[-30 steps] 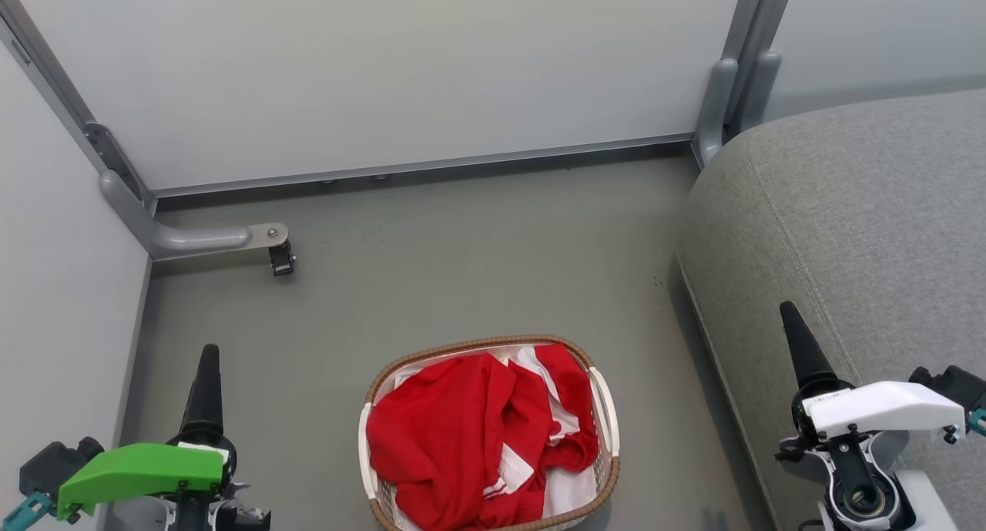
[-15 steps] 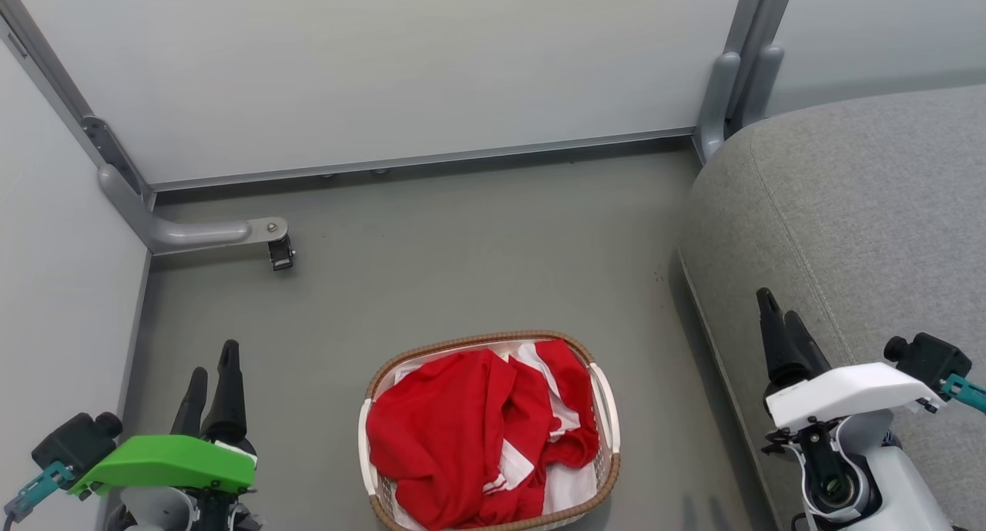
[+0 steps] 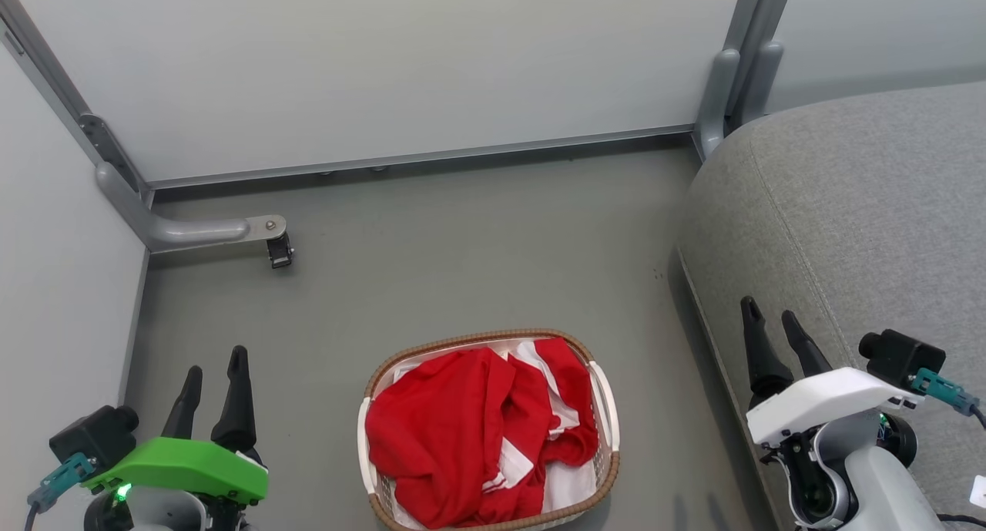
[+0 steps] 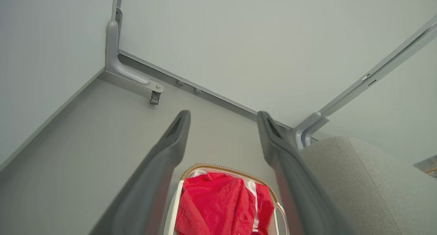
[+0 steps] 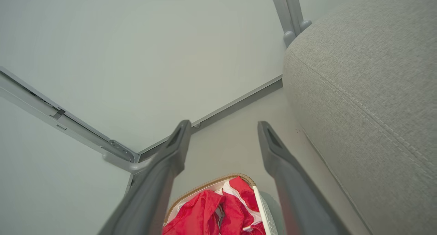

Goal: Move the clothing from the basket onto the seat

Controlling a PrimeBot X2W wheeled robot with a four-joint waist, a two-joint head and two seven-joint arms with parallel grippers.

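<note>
The basket (image 3: 373, 384), cream-white with a brown woven-look rim, stands on the grey floor at the bottom middle of the head view. Red clothing (image 3: 462, 431) with white stripes is bunched inside it, also seen in the left wrist view (image 4: 215, 207) and the right wrist view (image 5: 211, 214). The light grey seat (image 3: 863, 215) rises to the right of the basket. My left gripper (image 3: 216, 361) hangs open to the basket's left, holding nothing. My right gripper (image 3: 773, 314) is open in front of the seat's edge, to the basket's right, also holding nothing.
Pale partition panels close the space at the back and left. A grey metal foot with a small caster (image 3: 279, 252) sticks out onto the floor at the far left. A grey post (image 3: 720, 99) stands in the corner behind the seat.
Both grippers have rolled about their wrists, so each now shows two spread fingers instead of one. The right gripper has shifted left; the left has shifted right in view. The clothing lies unmoved.
</note>
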